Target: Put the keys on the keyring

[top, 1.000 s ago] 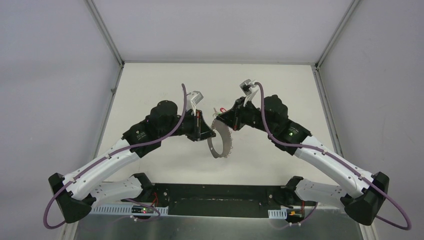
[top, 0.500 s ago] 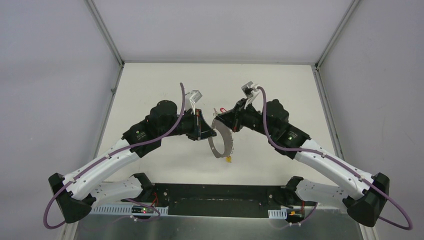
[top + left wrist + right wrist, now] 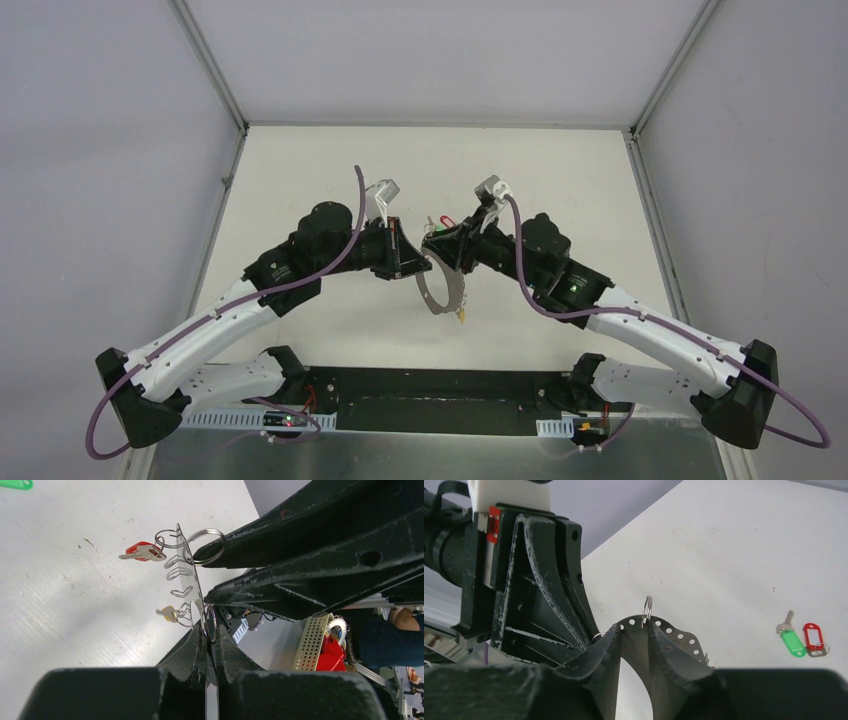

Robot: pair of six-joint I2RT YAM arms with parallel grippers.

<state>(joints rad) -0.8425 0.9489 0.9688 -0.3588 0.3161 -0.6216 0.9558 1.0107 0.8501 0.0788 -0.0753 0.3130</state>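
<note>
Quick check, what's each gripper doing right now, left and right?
Left gripper: closed, holding the keyring by its edge.
Right gripper: slightly open at the keyring's top, with no clear grip on anything.

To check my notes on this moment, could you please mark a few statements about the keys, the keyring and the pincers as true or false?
1. The left pincer is shut on the keyring. True.
2. The keyring lies flat on the table. False: it is held up off the table, in the left pincer.
3. A green-tagged key lies on the table. True.
4. The yellow-tagged key lies beside the green-tagged key. False: it hangs from the keyring.
</note>
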